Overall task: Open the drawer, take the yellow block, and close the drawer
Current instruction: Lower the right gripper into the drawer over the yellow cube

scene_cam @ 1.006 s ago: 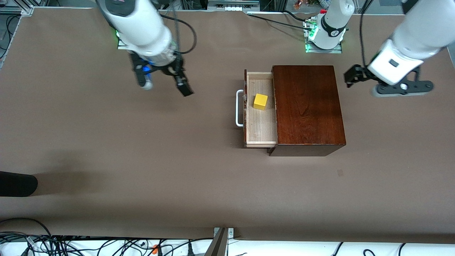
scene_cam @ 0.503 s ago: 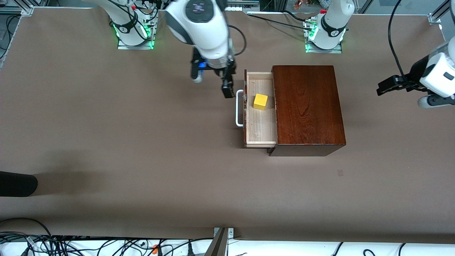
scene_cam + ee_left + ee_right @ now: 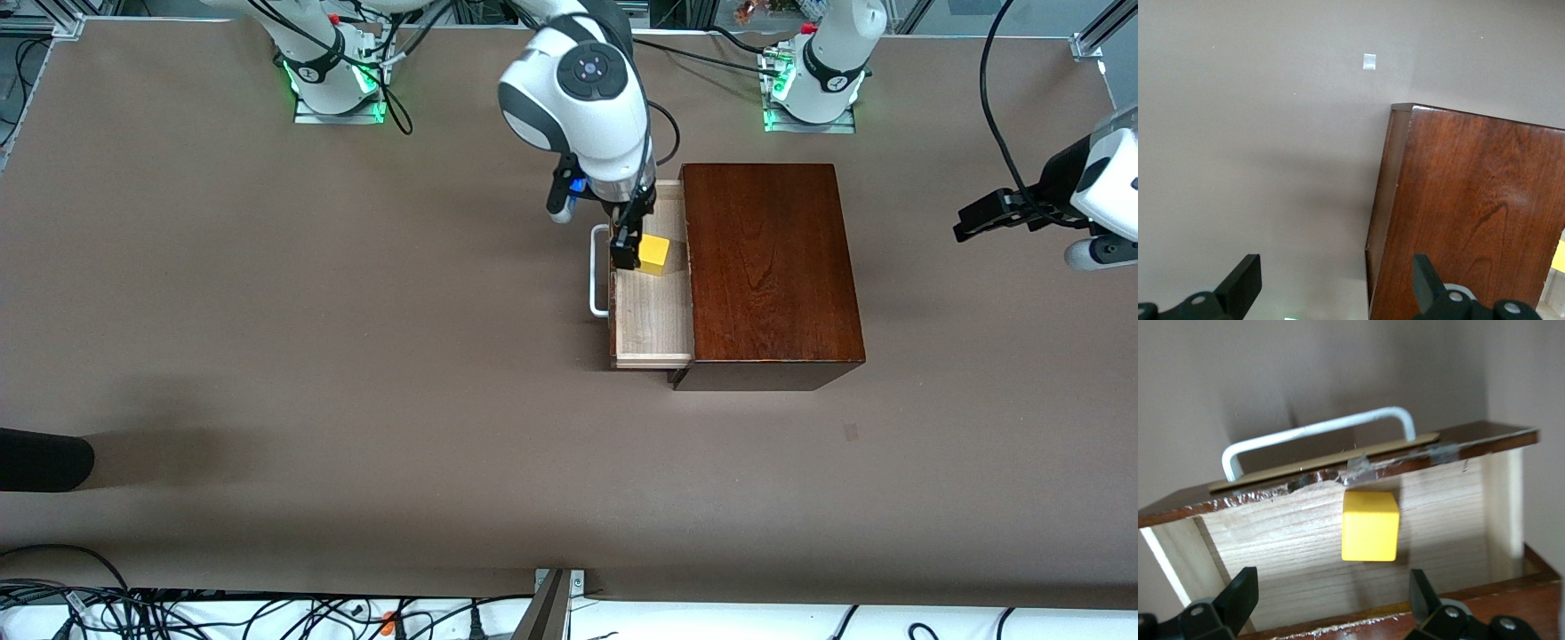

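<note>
From the front camera I see a brown desk (image 3: 356, 356) with a dark reddish wooden box (image 3: 769, 267) toward the left arm's end. Its drawer (image 3: 649, 329) is pulled out toward the right arm's end, showing a pale wood floor and a white handle (image 3: 597, 271). The yellow block (image 3: 654, 254) sits inside the drawer, in the part farther from the front camera. The right end effector (image 3: 633, 233) hangs over that part of the drawer, one dark finger just beside the block, fingers spread and holding nothing. The left end effector (image 3: 1022, 218) waits over bare desk at the left arm's edge, well apart from the box. A dark object (image 3: 44, 460) pokes in at the desk's edge near the right arm's end, and cables (image 3: 178, 613) lie along the desk edge nearest the camera.

From the left wrist camera I see the box's polished top (image 3: 1471, 213) and bare desk, with a small pale patch (image 3: 1369, 61) on the desk. The left end effector's fingers (image 3: 1245, 280) stand wide apart, empty.

From the right wrist camera I look down into the drawer (image 3: 1271, 540). The yellow block (image 3: 1369, 525) rests on the pale floor just beside the drawer's front panel, whose inner edge looks chipped; the white handle (image 3: 1318, 433) arches outside it. The right end effector's fingers (image 3: 1239, 592) are spread, still short of the block, not touching it. Nothing lies between them and the block.
</note>
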`<state>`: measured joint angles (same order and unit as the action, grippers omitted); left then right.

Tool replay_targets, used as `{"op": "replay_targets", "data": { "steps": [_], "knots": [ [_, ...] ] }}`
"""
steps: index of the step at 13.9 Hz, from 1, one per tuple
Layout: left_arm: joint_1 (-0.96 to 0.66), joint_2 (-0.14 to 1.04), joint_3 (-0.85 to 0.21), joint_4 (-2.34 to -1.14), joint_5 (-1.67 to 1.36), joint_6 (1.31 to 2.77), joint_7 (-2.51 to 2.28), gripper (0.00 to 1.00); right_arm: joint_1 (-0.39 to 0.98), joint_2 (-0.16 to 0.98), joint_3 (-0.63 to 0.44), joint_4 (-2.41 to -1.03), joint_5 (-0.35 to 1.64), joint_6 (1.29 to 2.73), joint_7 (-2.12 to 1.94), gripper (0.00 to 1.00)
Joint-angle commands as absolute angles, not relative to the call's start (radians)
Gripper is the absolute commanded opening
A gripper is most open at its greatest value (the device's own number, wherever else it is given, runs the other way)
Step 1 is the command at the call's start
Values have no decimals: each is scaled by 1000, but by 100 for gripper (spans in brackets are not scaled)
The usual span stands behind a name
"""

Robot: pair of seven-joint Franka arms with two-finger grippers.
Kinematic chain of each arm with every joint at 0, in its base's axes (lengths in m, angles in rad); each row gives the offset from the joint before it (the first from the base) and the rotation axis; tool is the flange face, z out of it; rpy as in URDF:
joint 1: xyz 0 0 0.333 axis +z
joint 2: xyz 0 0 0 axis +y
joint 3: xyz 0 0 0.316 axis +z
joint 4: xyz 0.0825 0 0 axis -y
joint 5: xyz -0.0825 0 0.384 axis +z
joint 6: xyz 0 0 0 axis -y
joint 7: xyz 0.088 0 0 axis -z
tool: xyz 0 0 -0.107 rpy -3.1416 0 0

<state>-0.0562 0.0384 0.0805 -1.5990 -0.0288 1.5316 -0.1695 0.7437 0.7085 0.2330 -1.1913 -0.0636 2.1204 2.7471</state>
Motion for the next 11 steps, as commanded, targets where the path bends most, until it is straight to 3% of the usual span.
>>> {"op": "replay_targets", "data": {
  "steps": [1, 11],
  "knots": [
    [-25, 35, 83, -1571, -43, 1528, -138, 100, 811, 764, 174, -1141, -101, 2155, 2873, 100],
    [17, 38, 81, -1519, -57, 1552, -129, 100, 861, 836, 158, -1149, -117, 2181, 2873, 100]
  ]
}}
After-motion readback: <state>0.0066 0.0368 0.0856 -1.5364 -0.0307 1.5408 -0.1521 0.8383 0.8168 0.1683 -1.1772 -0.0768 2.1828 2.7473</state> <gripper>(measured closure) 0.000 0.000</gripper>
